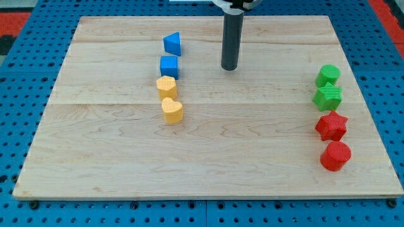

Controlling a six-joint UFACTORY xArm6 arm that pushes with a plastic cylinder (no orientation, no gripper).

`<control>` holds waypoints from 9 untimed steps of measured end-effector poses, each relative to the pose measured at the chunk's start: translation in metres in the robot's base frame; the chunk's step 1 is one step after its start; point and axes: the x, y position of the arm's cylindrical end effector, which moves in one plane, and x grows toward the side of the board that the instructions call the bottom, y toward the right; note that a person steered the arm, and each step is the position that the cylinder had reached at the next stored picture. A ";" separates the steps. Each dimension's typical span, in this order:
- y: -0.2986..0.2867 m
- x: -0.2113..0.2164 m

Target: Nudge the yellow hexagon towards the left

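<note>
The yellow hexagon (166,86) lies on the wooden board (208,151) left of centre. It sits just below a blue cube (169,66) and just above a yellow heart (172,110). The three nearly touch in a column. My tip (229,67) is the lower end of the dark rod near the view's top centre. It stands about 100 px to the right of the yellow hexagon and slightly higher, level with the blue cube. It touches no block.
A blue triangle-like block (173,43) tops the left column. At the view's right edge, a column holds two green blocks (327,75) (328,97), a red star (331,126) and a red cylinder (335,156).
</note>
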 end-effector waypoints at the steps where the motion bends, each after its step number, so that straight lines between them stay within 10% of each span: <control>1: 0.005 0.001; 5: -0.102 0.060; 9: -0.061 0.090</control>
